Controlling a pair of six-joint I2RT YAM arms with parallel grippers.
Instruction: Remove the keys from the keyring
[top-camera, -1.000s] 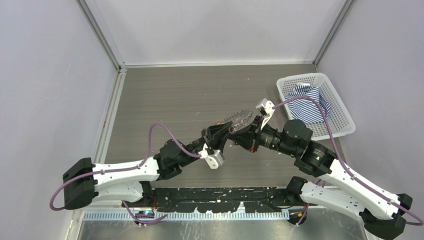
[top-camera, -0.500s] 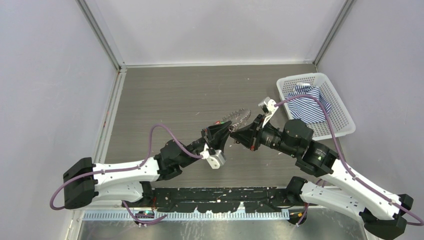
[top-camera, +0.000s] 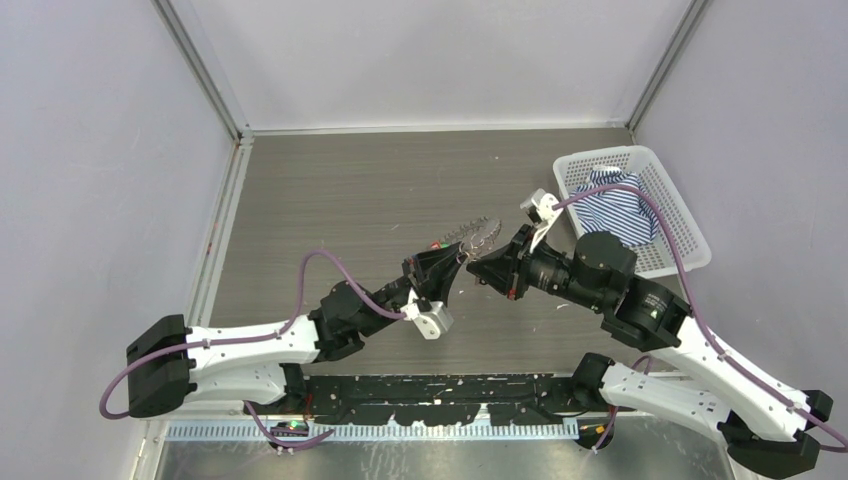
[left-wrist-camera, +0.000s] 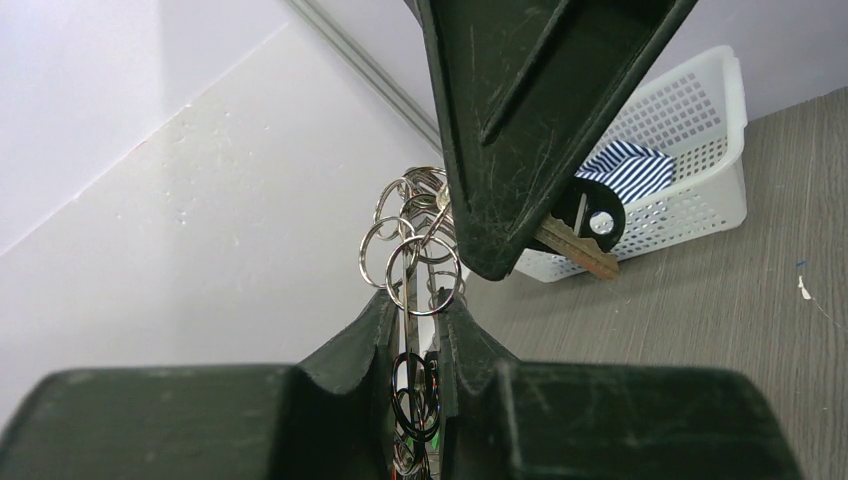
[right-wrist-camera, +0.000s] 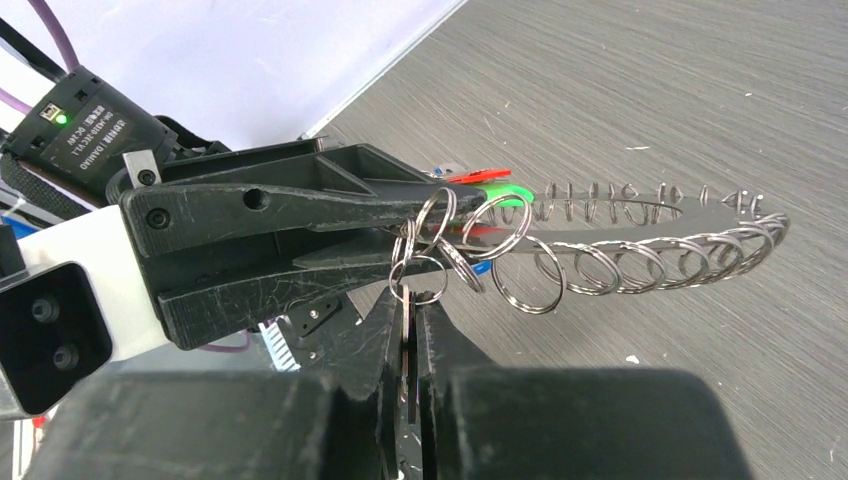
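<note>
The keyring (right-wrist-camera: 640, 240) hangs above the table, a large loop strung with several small split rings, also seen as a silvery bunch (top-camera: 478, 232). My left gripper (left-wrist-camera: 418, 305) is shut on its near end, rings pinched between the jaws; it shows from the side as well (right-wrist-camera: 280, 220). My right gripper (right-wrist-camera: 407, 305) is shut on a black-headed key (left-wrist-camera: 590, 222) with a brass blade, its small ring linked to the bunch. Green (right-wrist-camera: 505, 195), red (right-wrist-camera: 470, 177) and blue (right-wrist-camera: 480, 267) key heads sit by the left jaws. In the top view both grippers (top-camera: 458, 258) (top-camera: 474, 268) meet tip to tip.
A white basket (top-camera: 680, 228) with a blue-striped cloth (top-camera: 615, 205) stands at the right, close to the right arm's cable. Grey walls and metal rails (top-camera: 225, 210) bound the wooden table (top-camera: 350, 190) on three sides.
The right arm's wrist and forearm have swung to the right and slightly back, its jaws closing a little. The ring bunch shifted slightly. The left arm has hardly moved.
</note>
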